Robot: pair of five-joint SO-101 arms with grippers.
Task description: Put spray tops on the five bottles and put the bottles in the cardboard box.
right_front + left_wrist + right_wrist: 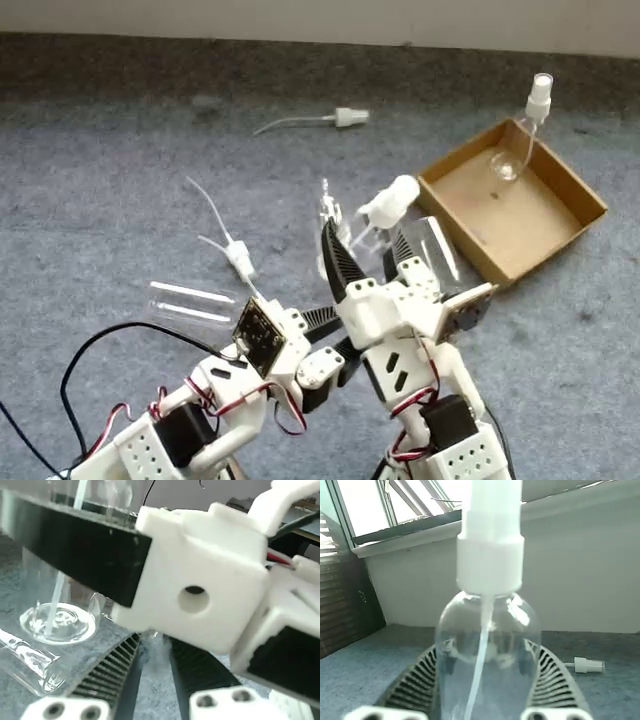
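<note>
Grey tabletop (100, 180). Held bottle (487, 645), spray top on, clenched in right claw (487, 700) just beside cardboard box (500, 215). Boxed bottle (530, 130) done. Loose spray top (350, 117) and bare bottle (190, 300), well apart from box, apparently still to do. Left claw (150, 670): cannot tell.

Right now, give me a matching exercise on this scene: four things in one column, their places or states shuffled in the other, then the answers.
Things:
1. right gripper
2. cardboard box
3. leftmost bottle
4. farthest spray top

States:
A. lying on its side on the carpet
B. holds one standing capped bottle
C. shut on a spray-topped bottle
D. tube pointing away from the box

Pairs: 1-C, 2-B, 3-A, 4-D
</note>
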